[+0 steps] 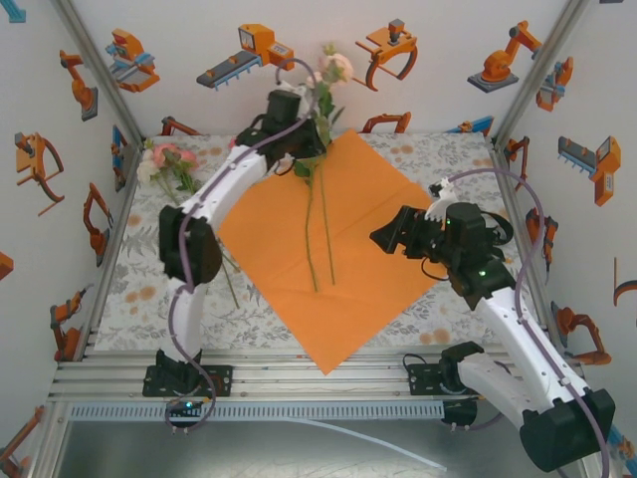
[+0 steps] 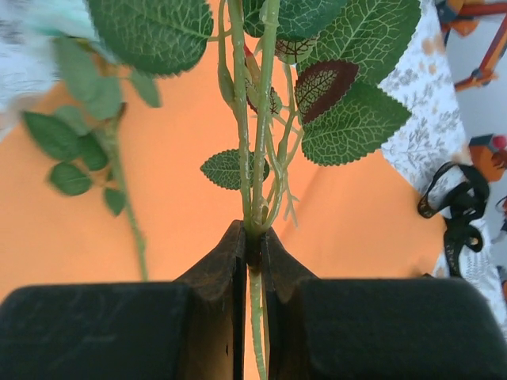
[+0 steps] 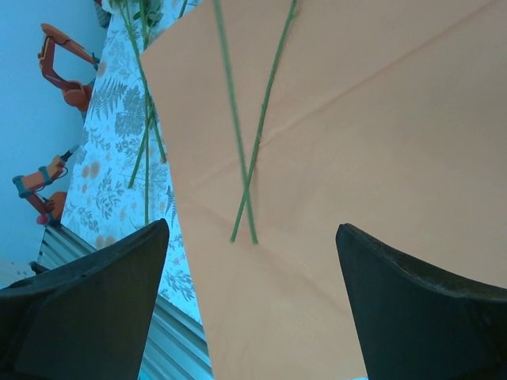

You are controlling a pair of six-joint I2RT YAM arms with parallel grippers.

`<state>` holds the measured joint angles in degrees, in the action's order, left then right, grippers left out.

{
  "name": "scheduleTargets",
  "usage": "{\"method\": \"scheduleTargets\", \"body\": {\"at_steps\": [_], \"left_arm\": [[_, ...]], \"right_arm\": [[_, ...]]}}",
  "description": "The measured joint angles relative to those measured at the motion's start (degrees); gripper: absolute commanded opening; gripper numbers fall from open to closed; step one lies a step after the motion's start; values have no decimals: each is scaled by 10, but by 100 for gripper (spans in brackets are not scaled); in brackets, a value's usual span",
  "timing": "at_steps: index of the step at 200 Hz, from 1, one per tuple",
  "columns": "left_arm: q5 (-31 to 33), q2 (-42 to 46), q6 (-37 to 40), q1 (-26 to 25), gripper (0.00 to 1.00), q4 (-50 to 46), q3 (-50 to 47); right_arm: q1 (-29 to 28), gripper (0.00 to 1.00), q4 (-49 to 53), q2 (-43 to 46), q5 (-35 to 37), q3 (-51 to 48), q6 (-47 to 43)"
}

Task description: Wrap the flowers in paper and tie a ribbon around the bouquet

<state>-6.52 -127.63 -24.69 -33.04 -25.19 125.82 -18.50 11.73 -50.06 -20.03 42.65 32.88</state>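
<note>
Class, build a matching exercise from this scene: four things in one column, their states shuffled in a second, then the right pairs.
1 left gripper
2 right gripper
3 paper
4 ribbon

A black, lying on the tablecloth
B open above the paper
C shut on flower stems
D orange, spread flat

Pairs: 1-C, 2-B, 3-D, 4-A

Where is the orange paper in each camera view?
Top external: the paper lies as a diamond in the middle of the picture.
Left wrist: it is the orange ground behind the flower stems.
Right wrist: it covers the centre and right.
Shared landmark: the two green stems lying over it.
</note>
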Motion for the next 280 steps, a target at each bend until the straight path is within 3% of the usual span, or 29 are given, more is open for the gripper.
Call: {"method": "scheduleTargets", "body": {"at_steps": [28,44,85,148,190,232,258,280], "left_arm": [[0,-129,46,-26,0,-79,174],[0,-168,65,-29,0,-103,219],[13,-206,101,-22,0,-106,225],[61,-264,143,-19,25,-86,243],[81,-261,147,-19,28,-73,243],[87,-156,133,-14,31,-68,129],[87,-2,112,11,31,-30,-44],[97,145,94,69,31,25,-207]], "right_arm": [[0,78,6,7,1,-8,-7],[0,78,9,12,1,-15,-10],[0,78,13,17,3,-23,-16],[0,78,13,16,16,-23,-26],[0,78,13,12,16,-23,-28],[0,78,15,17,16,-23,-21],[0,78,19,35,17,-23,-14],[0,78,20,46,21,-23,-12]]}}
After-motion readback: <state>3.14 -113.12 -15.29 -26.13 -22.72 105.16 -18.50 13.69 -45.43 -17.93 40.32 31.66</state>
